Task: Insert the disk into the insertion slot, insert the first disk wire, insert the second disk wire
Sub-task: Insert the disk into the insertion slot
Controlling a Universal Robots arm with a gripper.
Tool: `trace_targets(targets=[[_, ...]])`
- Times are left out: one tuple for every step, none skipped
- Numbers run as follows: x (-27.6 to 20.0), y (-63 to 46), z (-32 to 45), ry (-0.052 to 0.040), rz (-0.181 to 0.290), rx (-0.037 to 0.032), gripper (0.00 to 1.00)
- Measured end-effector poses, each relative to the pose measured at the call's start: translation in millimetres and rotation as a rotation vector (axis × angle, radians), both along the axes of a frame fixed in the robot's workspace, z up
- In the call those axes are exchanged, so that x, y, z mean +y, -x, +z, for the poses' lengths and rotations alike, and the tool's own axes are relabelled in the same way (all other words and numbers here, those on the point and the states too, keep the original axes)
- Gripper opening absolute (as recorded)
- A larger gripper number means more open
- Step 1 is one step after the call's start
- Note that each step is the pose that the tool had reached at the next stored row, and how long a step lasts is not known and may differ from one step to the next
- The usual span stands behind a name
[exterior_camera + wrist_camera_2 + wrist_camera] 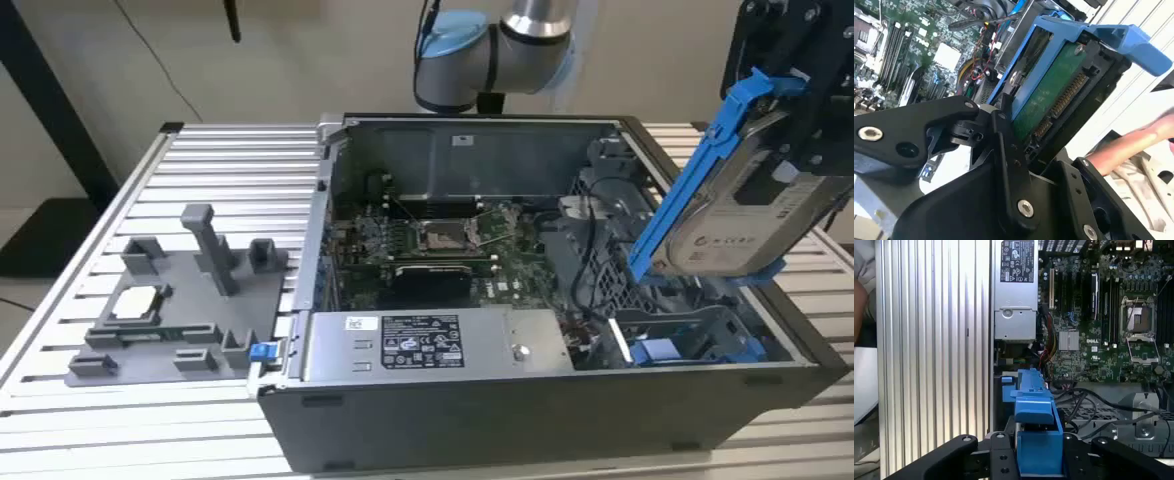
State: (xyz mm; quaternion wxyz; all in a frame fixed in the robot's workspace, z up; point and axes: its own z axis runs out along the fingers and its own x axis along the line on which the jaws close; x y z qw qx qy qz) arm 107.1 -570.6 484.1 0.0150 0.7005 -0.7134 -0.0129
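Exterior view: the claw [798,130], clamped on the disk [741,220], holds it tilted in the air over the end of the open computer case [534,415] at the exterior view's right. The insertion slot [681,345], with blue rails, lies below the disk and apart from it. The case stands on a ribbed metal counter [200,170]. Second wrist view: the disk's green circuit board [1049,95] sits between black fingers [1004,145].
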Motion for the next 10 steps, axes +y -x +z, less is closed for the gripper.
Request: trace_targets(targets=[[0.0, 0.0, 0.0, 0.0, 0.0, 0.0, 0.0], [0.0, 0.0, 0.0, 0.0, 0.0, 0.0, 0.0], [0.0, 0.0, 0.0, 0.0, 0.0, 0.0, 0.0], [0.0, 0.0, 0.0, 0.0, 0.0, 0.0, 0.0], [0.0, 0.0, 0.0, 0.0001, 0.0, 0.0, 0.0], [0.0, 0.0, -0.2, 0.0001, 0.0, 0.0, 0.0], [0.0, 0.0, -0.4, 0.0001, 0.0, 0.0, 0.0], [0.0, 0.0, -0.7, -0.0001, 0.0, 0.0, 0.0], [0.0, 0.0, -1.0, 0.0, 0.0, 0.0, 0.0], [0.0, 0.0, -1.4, 0.0, 0.0, 0.0, 0.0]])
